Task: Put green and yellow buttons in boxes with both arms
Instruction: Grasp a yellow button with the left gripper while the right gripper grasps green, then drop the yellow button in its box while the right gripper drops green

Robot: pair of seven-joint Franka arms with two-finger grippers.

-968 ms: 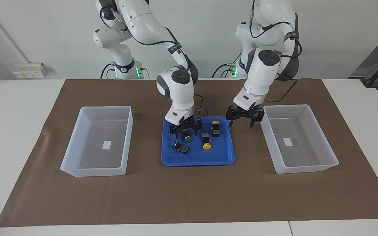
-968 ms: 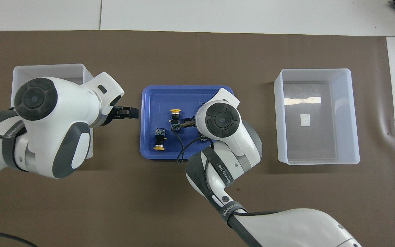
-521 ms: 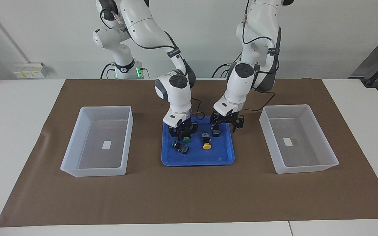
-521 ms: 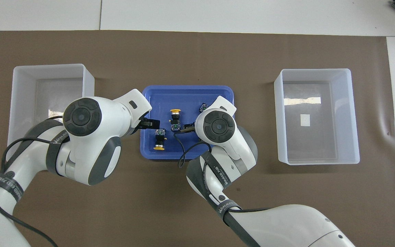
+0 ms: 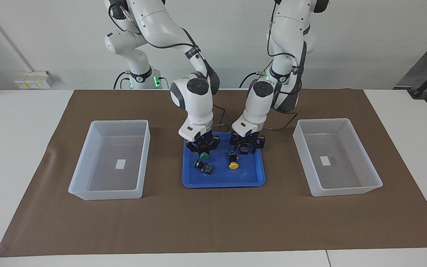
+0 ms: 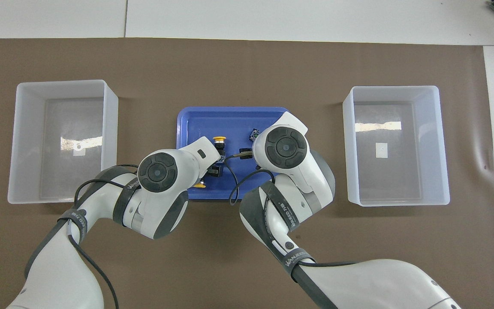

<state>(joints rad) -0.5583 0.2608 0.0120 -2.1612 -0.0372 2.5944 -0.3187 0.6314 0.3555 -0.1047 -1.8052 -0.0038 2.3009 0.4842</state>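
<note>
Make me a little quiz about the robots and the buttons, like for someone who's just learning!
1. True or false: the box at the right arm's end and the box at the left arm's end already hold buttons.
2. The free button in the blue tray, toward the right arm's end, has a cap that is: A red, B green, C yellow.
3. How many buttons lie in the tray with neither the right claw nor the left claw over them?

Key: 1 false, each box holds only a label. 2 B. 3 two, the free button and the yellow-capped button.
</note>
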